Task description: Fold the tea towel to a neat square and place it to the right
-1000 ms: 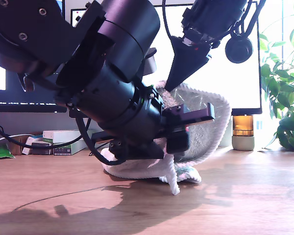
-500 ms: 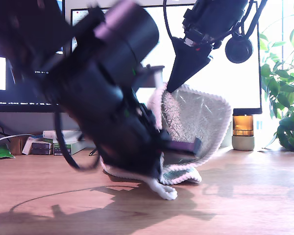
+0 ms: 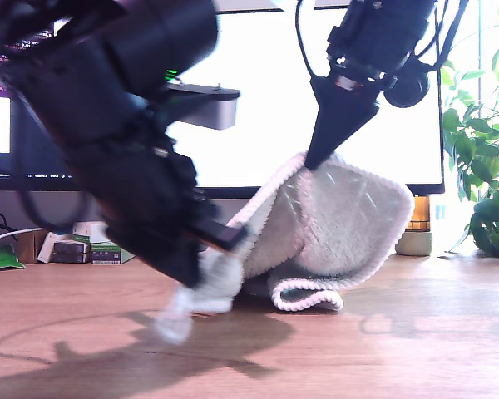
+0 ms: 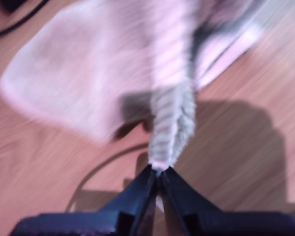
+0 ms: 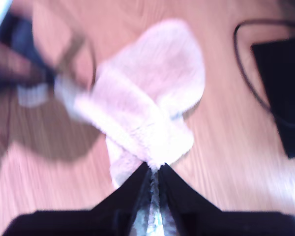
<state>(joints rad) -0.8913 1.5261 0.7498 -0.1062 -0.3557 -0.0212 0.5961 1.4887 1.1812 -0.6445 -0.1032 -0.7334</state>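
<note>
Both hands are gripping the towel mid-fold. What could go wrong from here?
1. My first hand pinches only a thin, stretched strip of the towel edge. That strip could slip out of the grip.
2. The towel's lower edge lies curled on the table while my second hand holds another edge high, so the fold may land bunched rather than square.
</note>
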